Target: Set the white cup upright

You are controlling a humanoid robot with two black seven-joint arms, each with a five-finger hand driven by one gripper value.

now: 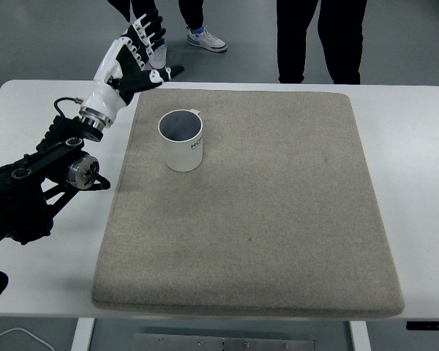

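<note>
- Left hand (130,57) raised over the table's far-left edge, fingers (148,28) spread and relaxed, thumb out to the right, holding nothing, well apart from the cup.
- White table (36,110), grey mat (278,212) covering most of it.
- White cup (181,141) upright on the mat's far-left part, opening up, dark print on its side, nothing touching it.
- People's legs and shoes (206,38) beyond the far edge.

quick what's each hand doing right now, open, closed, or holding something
Left hand: open, fingers spread, holding nothing, raised clear of the upright white cup.
Right hand: not in view.
</note>
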